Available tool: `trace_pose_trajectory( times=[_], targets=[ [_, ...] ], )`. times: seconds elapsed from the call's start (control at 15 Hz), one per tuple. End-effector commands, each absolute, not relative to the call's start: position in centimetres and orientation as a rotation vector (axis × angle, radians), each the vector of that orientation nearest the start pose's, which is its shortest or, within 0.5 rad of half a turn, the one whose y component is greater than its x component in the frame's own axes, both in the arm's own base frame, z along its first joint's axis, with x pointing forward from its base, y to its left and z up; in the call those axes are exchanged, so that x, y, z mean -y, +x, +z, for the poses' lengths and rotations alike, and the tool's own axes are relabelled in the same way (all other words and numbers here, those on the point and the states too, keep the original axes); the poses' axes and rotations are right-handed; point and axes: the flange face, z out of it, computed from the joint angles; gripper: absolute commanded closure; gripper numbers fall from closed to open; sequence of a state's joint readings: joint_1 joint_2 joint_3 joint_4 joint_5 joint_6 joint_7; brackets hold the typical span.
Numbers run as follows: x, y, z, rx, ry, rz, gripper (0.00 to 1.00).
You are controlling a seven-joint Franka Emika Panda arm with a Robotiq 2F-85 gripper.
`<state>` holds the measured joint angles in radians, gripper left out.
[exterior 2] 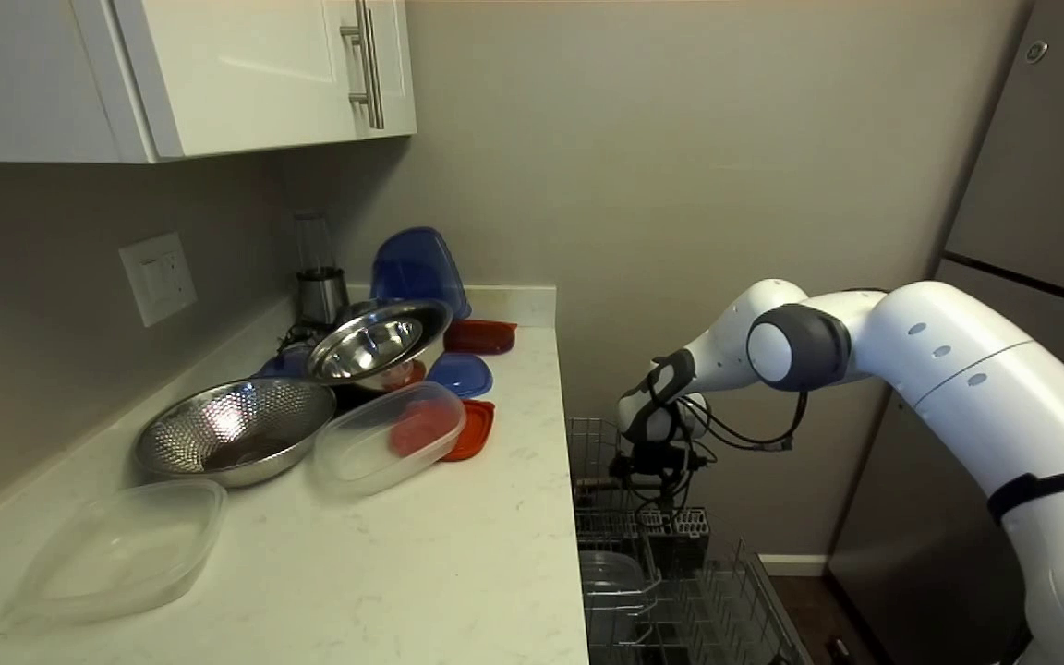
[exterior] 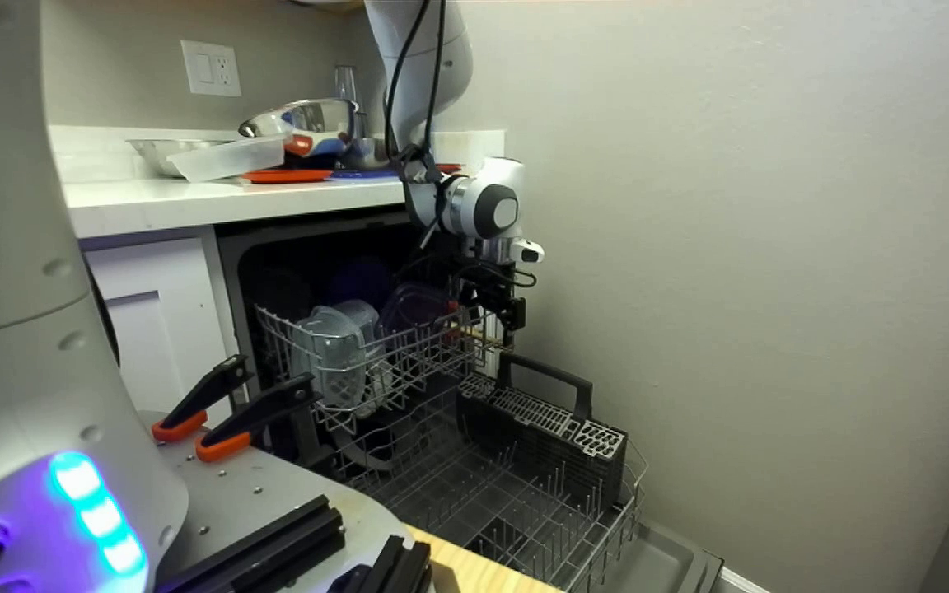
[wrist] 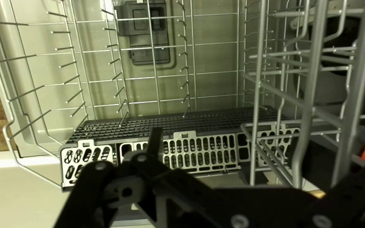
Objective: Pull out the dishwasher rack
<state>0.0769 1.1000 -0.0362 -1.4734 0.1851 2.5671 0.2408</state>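
At the left of an exterior view, the arm's white base is planted upright in the foreground. Toward the middle, the dishwasher rack is seen at the upper level of the dishwasher, partly out of the opening and loaded with clear containers. Right of these, the arm's upper link is let down from the top edge, the wrist is bent, and the gripper is pointed downward close by the rack's right-hand end. Lower and farther right, a dark cutlery basket is carried by the lower rack.

In an exterior view, the arm is arched: from the low wrist it is led up rightward through a dark-grey joint, then down to the right edge, before a refrigerator.

In the wrist view, one finger is swung well out on the left, and the opposite linkage is splayed toward the right edge; the fingers are set wide apart, and nothing is seen pinched by them. Bars of the dishwasher rack are shown at the right; whether they are touched cannot be told.
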Motion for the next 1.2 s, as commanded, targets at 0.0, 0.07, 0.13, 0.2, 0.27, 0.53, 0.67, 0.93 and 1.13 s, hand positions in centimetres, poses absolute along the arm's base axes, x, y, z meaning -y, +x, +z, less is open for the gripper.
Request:
trace_pose_trajectory(
  times=[0.0, 0.07, 0.13, 0.2, 0.27, 0.53, 0.67, 0.93, 1.13],
  targets=[
    [1.4, 67.9, 0.8, -0.62, -3.062, 0.046, 0.0],
    [2.3, 67.9, 1.0, -0.635, -3.066, 0.045, 0.0],
    [3.1, 68.0, 1.2, -0.649, -3.069, 0.038, 0.0],
    [3.8, 68.0, 1.4, -0.66, -3.072, 0.037, 0.0],
    [4.6, 67.9, 1.5, -0.674, -3.074, 0.033, 0.0],
    [7.8, 67.3, 1.6, -0.729, -3.092, 0.045, 0.0],
    [9.2, 67.0, 1.6, -0.763, -3.095, 0.051, 0.0],
    [13.0, 65.6, 1.2, -0.841, -3.109, 0.097, 0.0],
    [15.8, 64.7, 1.4, -0.9, -3.108, 0.133, 0.0]
  ],
)
